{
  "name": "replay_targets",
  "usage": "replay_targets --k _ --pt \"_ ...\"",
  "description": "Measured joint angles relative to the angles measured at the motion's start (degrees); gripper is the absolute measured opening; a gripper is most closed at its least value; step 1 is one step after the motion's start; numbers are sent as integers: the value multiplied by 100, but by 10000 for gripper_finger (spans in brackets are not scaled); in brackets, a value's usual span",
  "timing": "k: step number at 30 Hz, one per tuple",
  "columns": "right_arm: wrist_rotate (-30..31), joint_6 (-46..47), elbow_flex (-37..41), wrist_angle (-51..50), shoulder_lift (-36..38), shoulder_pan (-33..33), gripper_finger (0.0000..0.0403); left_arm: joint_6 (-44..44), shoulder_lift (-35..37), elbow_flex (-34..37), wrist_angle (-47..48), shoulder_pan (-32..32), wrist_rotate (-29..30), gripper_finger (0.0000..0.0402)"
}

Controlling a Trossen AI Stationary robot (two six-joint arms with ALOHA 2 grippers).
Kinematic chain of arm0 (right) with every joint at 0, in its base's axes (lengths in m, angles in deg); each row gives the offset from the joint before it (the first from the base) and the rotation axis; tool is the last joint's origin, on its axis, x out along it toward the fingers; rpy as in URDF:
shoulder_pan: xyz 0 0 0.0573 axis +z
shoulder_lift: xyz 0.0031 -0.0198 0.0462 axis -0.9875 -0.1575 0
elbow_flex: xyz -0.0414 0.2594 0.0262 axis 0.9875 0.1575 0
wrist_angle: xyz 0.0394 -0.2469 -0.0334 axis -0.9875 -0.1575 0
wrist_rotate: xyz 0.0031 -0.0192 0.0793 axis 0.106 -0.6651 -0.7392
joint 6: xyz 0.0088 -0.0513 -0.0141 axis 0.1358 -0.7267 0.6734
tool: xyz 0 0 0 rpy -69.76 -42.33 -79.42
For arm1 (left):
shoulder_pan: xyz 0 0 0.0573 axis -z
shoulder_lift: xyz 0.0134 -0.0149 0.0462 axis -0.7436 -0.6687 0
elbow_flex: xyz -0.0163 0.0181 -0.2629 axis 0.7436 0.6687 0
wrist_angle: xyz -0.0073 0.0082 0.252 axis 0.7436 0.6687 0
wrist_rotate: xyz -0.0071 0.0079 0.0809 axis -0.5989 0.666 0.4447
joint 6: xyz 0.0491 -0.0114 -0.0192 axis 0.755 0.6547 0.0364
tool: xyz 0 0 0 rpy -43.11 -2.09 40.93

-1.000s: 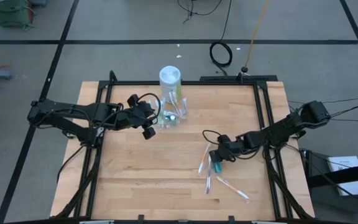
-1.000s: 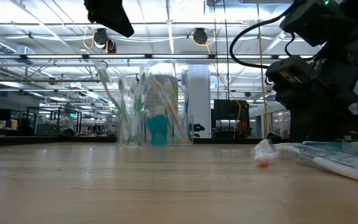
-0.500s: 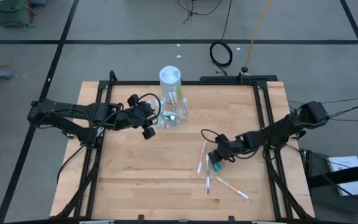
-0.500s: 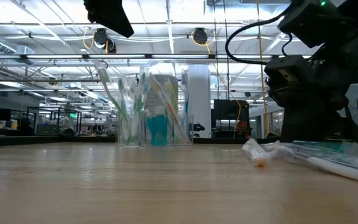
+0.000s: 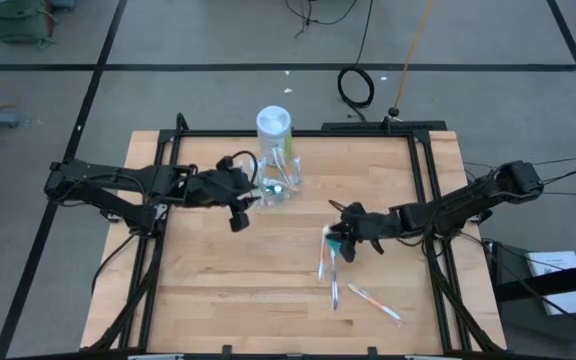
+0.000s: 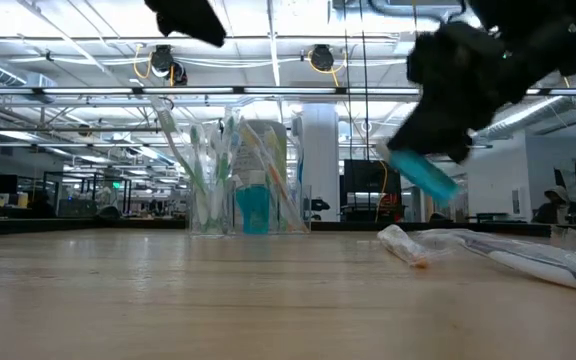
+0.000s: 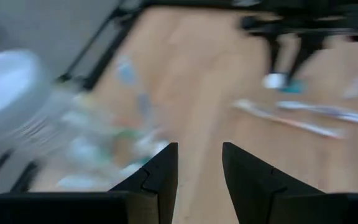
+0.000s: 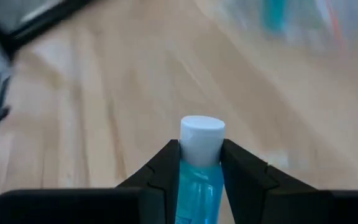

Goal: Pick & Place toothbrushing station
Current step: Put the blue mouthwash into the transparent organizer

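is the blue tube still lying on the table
No, the right gripper is shut on the blue tube, held clear above the table.

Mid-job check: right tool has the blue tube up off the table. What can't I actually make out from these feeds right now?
- Blue tube: right wrist view shows only the cap and upper body; the picture's bottom edge cuts off the rest.
- Clear holder: motion-blurred in the left wrist view; its contents are unreadable there.
- Left tool: cut off by the low view's top edge.
- Packets on the table: too small in the high view to identify.
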Motion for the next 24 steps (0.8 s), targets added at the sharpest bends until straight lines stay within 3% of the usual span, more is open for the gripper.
replay_targets --k 6,11,16,21,24 --pt "283 -2691 -1 1288 14 -5 90 1082 -5 0 -704 9 -1435 131" --pt "281 -4286 -1 2159 15 -20 90 1019 -301 0 -1205 55 -1532 132" --pt "282 -5027 -1 2906 16 -20 90 635 -794 0 -1369 -38 -1453 147" --pt "342 -5637 -1 2869 16 -26 90 517 -1225 0 -1775 -217 -1685 195" --pt "705 -5814 -1 2859 18 -26 90 259 -1492 0 -2286 -294 -1756 225"
